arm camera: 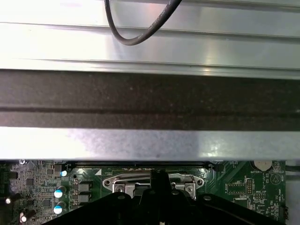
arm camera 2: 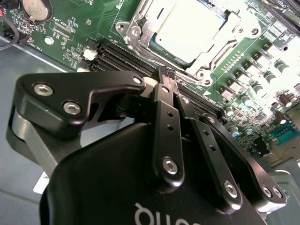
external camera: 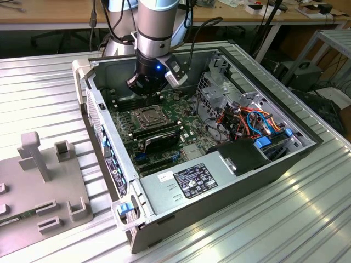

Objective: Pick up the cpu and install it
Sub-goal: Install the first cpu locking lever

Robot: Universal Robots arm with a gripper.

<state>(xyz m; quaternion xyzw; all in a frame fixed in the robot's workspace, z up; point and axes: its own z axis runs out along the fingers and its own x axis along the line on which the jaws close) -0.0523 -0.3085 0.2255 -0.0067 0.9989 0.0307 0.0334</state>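
Exterior view, taken from its left across to its right. A grey fixture plate (external camera: 41, 186) with upright posts and slots lies on the ribbed metal table (external camera: 285, 219), apart from the computer case (external camera: 203, 142). The case lies on its side with the panel off, motherboard (external camera: 164, 123) exposed. My arm reaches down into the case at its far end, and my gripper (external camera: 147, 87) sits low over the board, just beyond the socket (external camera: 149, 116). Nearer the camera than the socket lie dark memory sticks (external camera: 156, 137). Further toward the exterior view's right are the drive cage with a bundle of orange and blue cables (external camera: 247, 118), and the power supply (external camera: 189, 181) along the case's near edge.

Second wrist view. My gripper (arm camera 2: 169, 79) has its two black fingers (arm camera 2: 164, 112) brought together, tips meeting with nothing between them. The tips hover at the edge of the socket's metal frame (arm camera 2: 140, 33), over the empty memory slots (arm camera 2: 126, 58) beside it. The cpu (arm camera 2: 197, 28) is seated inside the socket, its pale silver-grey top showing flat within the frame. I am not holding it.

First wrist view. The fingers (arm camera: 159, 187) stand directly before the metal frame (arm camera: 187, 180), with green board on both sides and the case wall (arm camera: 150, 93) behind.
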